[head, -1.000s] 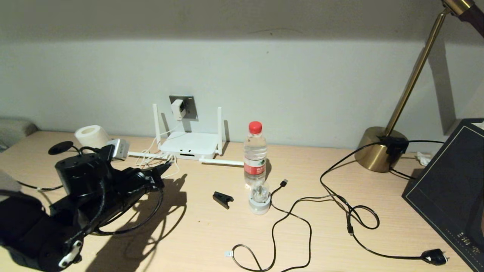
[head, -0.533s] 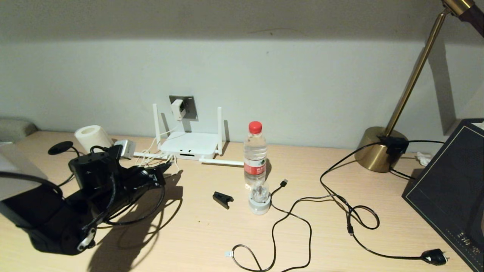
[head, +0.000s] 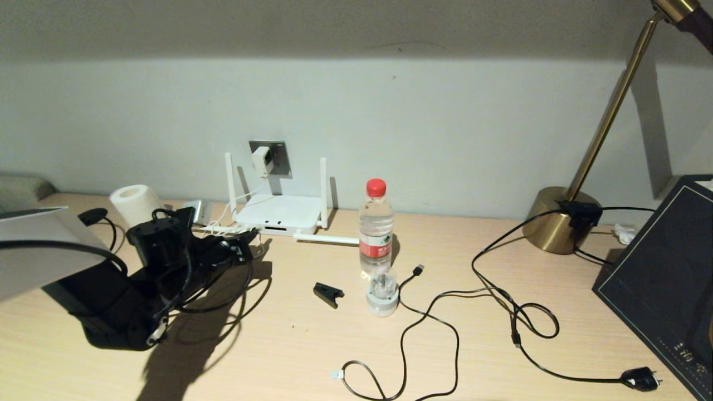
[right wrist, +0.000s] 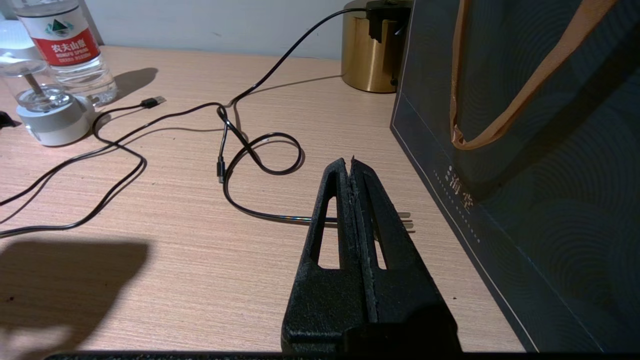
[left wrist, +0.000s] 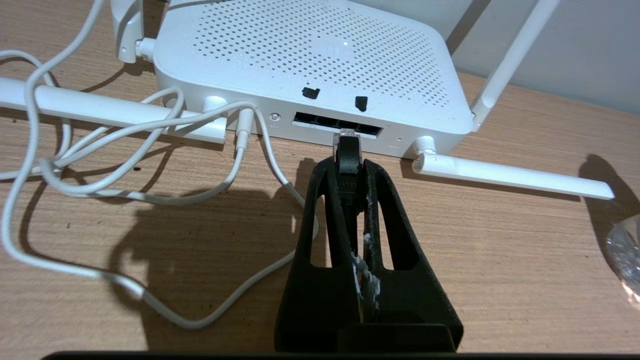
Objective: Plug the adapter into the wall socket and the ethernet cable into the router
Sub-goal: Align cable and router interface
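pinching the ethernet cable [left wrist: 347, 150] just behind its clear connector, the left gripper [left wrist: 346, 162] has its two black fingers closed on the plug, whose tip sits right at the dark port row on the front edge of the router [left wrist: 320, 55]; whether it is seated in a port cannot be told. the router lies near the table's [head: 312, 345] far edge against the wall, two antennas upright and two lying flat on the wood. the adapter [head: 260, 161] is in the wall socket [head: 277, 157] above the router, its thin white cord [left wrist: 100, 165] looping down in loose coils on the table toward the far left corner. a white paper roll [head: 132, 200] stands near that corner. near the table's middle a clear water bottle [head: 376, 228] with a red cap stands upright, little water visible in it; its red label carries white chinese characters reading 农夫山泉. touching its base in front is a small white round stand [head: 382, 298] with a clear dome. a small black clip [head: 327, 293] lies beside them with open wood around it. black cords [head: 445, 317] wander across the near right part of the table, one ending in a black plug [head: 639, 379] by the near right corner. a brass lamp [head: 562, 220] stands at the far right, and a dark paper bag [right wrist: 525, 150] with pale characters and a tan handle fills the right edge. the right gripper [right wrist: 352, 167] hangs beside the bag, fingers pressed together on nothing.
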### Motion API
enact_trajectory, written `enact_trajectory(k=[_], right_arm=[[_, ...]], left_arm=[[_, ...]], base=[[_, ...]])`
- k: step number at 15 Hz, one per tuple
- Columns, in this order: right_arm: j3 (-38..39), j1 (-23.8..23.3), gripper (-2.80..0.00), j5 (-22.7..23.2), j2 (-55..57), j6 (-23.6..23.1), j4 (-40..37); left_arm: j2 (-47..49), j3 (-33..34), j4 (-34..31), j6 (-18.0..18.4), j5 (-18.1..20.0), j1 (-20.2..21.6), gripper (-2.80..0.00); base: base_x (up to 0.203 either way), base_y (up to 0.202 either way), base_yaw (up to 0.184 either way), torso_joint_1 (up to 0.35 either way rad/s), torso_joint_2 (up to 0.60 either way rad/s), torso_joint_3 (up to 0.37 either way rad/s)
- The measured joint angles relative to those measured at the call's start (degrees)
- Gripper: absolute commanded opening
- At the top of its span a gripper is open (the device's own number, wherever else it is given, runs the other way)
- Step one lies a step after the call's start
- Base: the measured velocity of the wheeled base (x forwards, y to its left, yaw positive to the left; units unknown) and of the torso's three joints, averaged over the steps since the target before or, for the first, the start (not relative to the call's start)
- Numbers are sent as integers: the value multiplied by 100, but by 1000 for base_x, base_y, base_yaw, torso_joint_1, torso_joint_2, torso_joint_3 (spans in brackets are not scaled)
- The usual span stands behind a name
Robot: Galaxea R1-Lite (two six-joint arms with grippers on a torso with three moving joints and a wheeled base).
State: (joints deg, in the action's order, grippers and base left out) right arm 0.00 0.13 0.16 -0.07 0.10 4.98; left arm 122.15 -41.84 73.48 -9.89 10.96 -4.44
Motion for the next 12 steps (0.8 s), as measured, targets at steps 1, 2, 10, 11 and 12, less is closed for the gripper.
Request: enact_trajectory(k=[1,2,10,11,12], right_arm=[[0,0,-280,-5,0,0,-3],[0,0,-280,-2,0,-1,1],[0,0,-280,0,0,0,0],[0,0,-280,-2,0,0,1],[0,0,-280,-2,0,0,-1]], left_arm=[[71,-51,-2,-2,0,0,-280],[147,-110,-2,0,-1,-10,-280],[473,-371,-1,30,-38,-30,-280],[473,-371,0,41,-38,-30,-280],[473,-374,2,75,-38,-30,-280]], base=[[0,0,0,0,0,0],[0,0,0,0,0,0],[0,0,0,0,0,0],[0,0,0,0,0,0],[0,0,0,0,0,0]])
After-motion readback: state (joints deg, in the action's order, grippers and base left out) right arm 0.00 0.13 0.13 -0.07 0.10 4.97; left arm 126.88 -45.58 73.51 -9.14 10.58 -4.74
